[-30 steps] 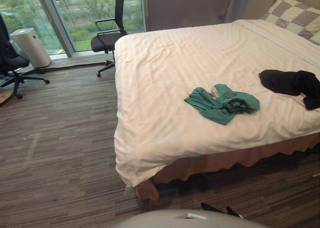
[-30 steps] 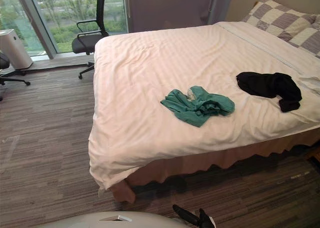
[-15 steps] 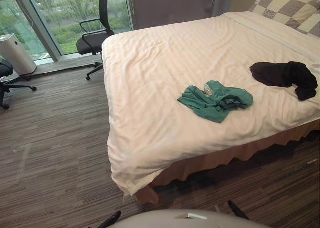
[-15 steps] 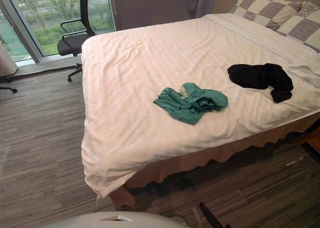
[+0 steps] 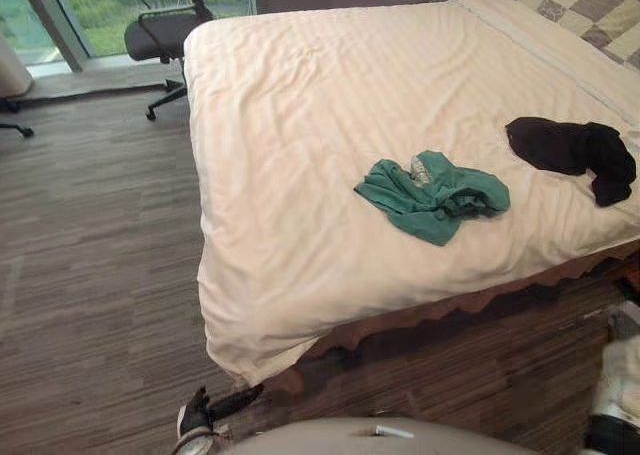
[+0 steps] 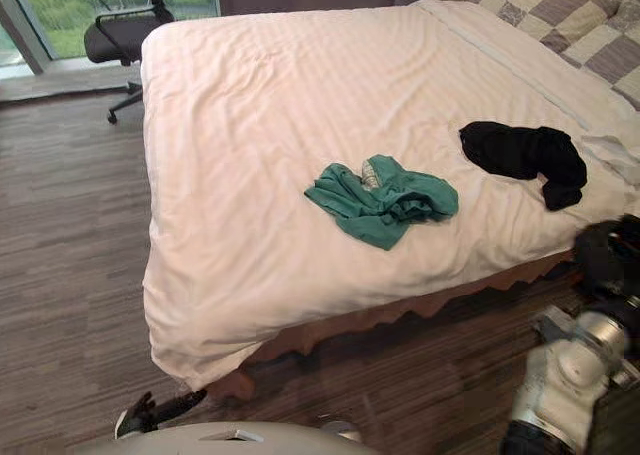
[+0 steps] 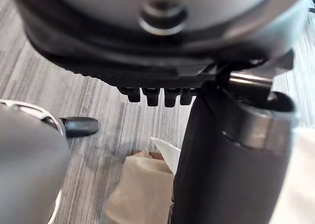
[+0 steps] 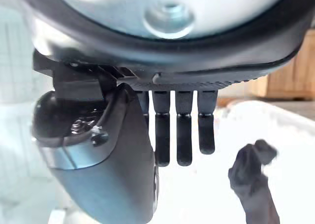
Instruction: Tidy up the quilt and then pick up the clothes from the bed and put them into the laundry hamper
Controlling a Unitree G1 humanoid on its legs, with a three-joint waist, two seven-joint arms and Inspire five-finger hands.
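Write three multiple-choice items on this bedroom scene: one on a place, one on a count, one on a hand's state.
1. Where does the black garment lie relative to the green garment?
A) toward the checked pillows
B) toward the foot end
C) on top of it

2. How many garments lie on the quilt?
A) one
B) two
C) four

3. What is the right hand doing?
A) gripping the quilt
B) holding the black garment
C) open, holding nothing

Answers:
1 A: the black one lies apart from the green one, nearer the pillow end.
2 B: the green and the black one are the garments there.
3 C: its fingers hang straight with nothing in them.
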